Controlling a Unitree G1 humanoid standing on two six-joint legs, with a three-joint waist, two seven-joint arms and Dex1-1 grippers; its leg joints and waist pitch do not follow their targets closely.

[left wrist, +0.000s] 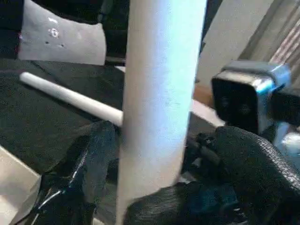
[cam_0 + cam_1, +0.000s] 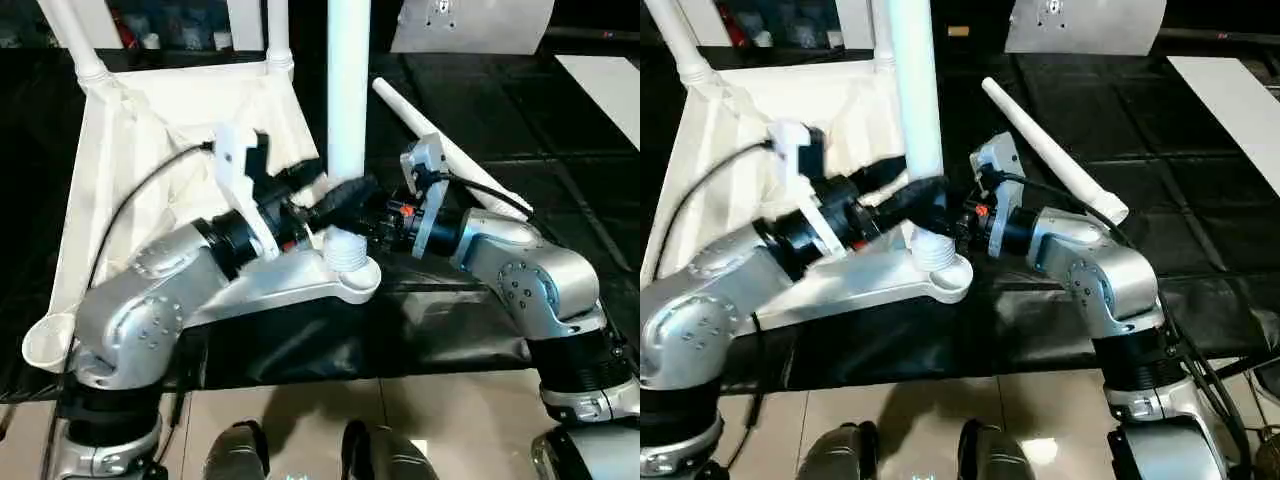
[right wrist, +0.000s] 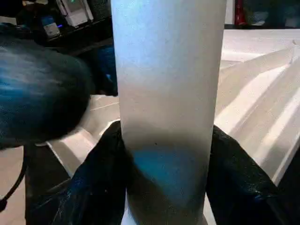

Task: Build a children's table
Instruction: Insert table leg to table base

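Note:
The children's table top (image 2: 130, 150) lies upside down on the black worktable, ribs facing up. One white leg (image 2: 348, 90) stands upright over the near corner socket (image 2: 348, 255), where a threaded collar shows just below the leg's end. My right gripper (image 3: 166, 173) is shut on this leg low down, one finger (image 3: 101, 178) pressed against each side. My left gripper (image 1: 168, 187) reaches in from the other side and stands open around the same leg, with a gap at one finger (image 1: 253, 168). Another leg (image 2: 440, 145) lies loose on the cloth behind my right arm.
Two legs (image 2: 75, 40) (image 2: 278, 30) stand in the far corner sockets. A grey panel (image 2: 470, 25) leans at the back and a white sheet (image 2: 605, 90) lies at the far right. The worktable's front edge (image 2: 400, 365) runs just below the near socket.

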